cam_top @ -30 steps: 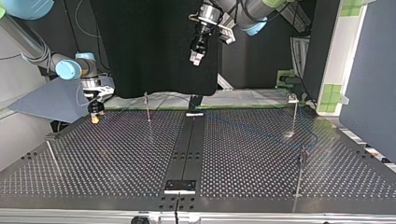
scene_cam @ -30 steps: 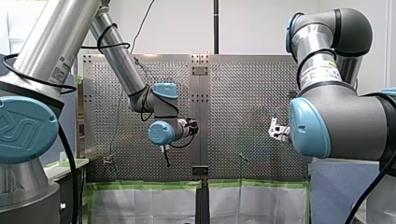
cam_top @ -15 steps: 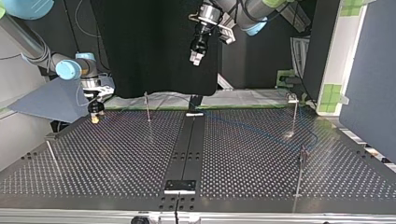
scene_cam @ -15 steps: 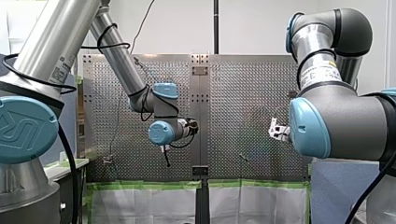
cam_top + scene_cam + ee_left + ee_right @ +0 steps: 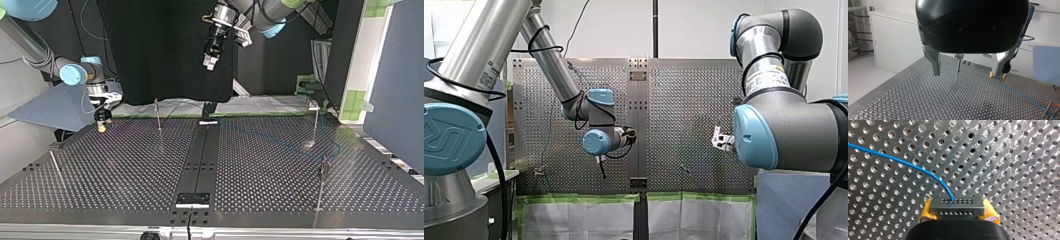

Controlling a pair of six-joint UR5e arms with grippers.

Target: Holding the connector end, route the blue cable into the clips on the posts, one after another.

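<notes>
Four posts (image 5: 158, 114), one blue cable (image 5: 910, 165), one connector (image 5: 957, 206) clamped in right gripper (image 5: 958, 213).

My left gripper (image 5: 210, 62) hangs high over the tabletop's (image 5: 125, 165) middle, fingers (image 5: 936, 62) apart. My right gripper (image 5: 102, 121) sits low at the top view's far left, yellow pads (image 5: 926, 211) clamping the connector (image 5: 957, 209).

Our arms (image 5: 551, 62) are silver with blue joint caps (image 5: 596, 142) and black cables (image 5: 500, 172). Our right gripper (image 5: 958, 211) has yellow pads (image 5: 991, 214).
</notes>
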